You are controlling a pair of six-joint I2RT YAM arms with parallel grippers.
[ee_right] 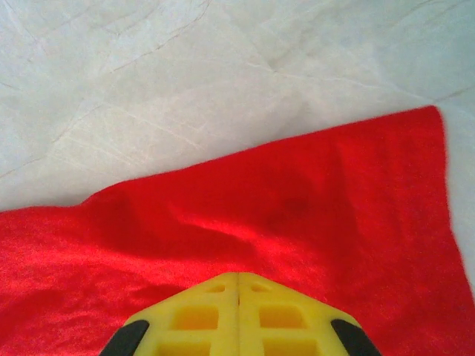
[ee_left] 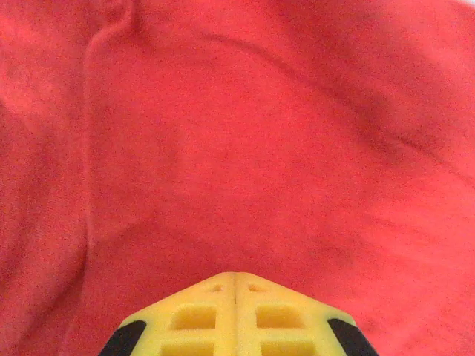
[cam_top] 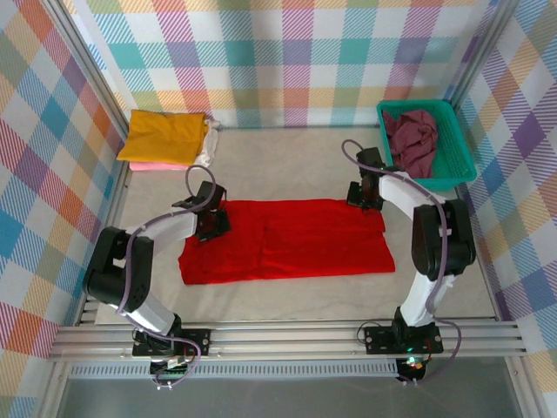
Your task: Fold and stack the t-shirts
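Hands (ee_left: 236, 282) (ee_right: 237, 278) closed at red t-shirt's (cam_top: 287, 244) far edge, open table (cam_top: 287, 165) beyond.

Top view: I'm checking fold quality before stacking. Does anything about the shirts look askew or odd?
Mildly. The red t-shirt is folded into a strip whose near edge runs crooked, coming nearer at its left end. At far left, white cloth pokes out untidily beside the folded yellow t-shirt.
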